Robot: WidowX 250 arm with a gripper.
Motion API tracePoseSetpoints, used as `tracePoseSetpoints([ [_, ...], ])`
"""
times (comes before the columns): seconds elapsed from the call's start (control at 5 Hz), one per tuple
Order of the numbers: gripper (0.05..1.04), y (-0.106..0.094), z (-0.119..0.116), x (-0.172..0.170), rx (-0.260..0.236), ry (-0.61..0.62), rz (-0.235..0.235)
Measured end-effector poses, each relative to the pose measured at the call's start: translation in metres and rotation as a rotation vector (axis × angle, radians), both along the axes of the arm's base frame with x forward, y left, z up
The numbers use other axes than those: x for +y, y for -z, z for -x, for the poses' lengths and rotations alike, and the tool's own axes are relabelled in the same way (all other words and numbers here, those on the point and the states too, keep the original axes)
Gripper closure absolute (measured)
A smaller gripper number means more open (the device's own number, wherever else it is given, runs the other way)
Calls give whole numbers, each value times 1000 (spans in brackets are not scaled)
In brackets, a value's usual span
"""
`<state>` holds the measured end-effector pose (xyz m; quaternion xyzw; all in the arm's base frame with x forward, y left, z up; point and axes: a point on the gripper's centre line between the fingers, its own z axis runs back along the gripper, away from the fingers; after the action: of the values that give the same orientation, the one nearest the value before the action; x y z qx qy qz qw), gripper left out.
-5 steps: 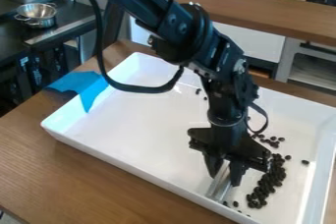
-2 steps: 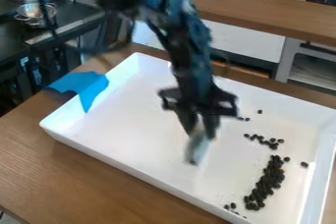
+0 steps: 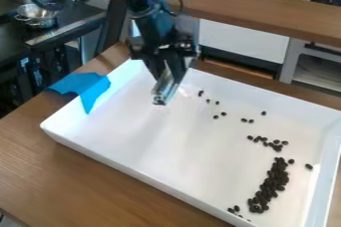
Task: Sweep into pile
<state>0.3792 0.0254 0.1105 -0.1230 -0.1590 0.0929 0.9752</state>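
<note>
Most of the dark beans (image 3: 269, 186) already lie in one long, narrow band toward the right end of the white tray (image 3: 133, 169), running down to near its near right corner. The job looks well along but unfinished: a loose cluster (image 3: 266, 142) sits just beyond the band, and stray beans (image 3: 246, 120) trail from there toward the far edge, thinning out to the left. A few more sit by the near edge, just left of the band, and one lies apart near the right edge.

The gripper (image 3: 169, 69) is clamped on a silvery sweeping tool (image 3: 164, 90), which points down and tilts over the tray toward its far left corner. I judge this to be the set-up between strokes. The next move calls for setting the tool's end down on the tray floor, to the left of the outermost strays, then drawing it rightward and nearer so that they join the band. Too quick a push could scatter them.

Compared with the frame just before, the arm has swung back and to the left, from over the middle of the tray to near the far left corner. That uncovers strays near the far edge which the arm hid; the band itself looks unchanged.
</note>
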Motion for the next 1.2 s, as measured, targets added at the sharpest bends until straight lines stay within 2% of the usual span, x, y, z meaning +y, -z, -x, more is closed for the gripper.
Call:
tracePoseSetpoints([
  [0.2,723,22,-13,16,23,41,-16],
  [0.6,723,57,-26,33,19,49,-82],
  [0.8,723,65,-32,40,25,18,-111],
  [1.2,724,73,-41,32,82,-86,-132],
])
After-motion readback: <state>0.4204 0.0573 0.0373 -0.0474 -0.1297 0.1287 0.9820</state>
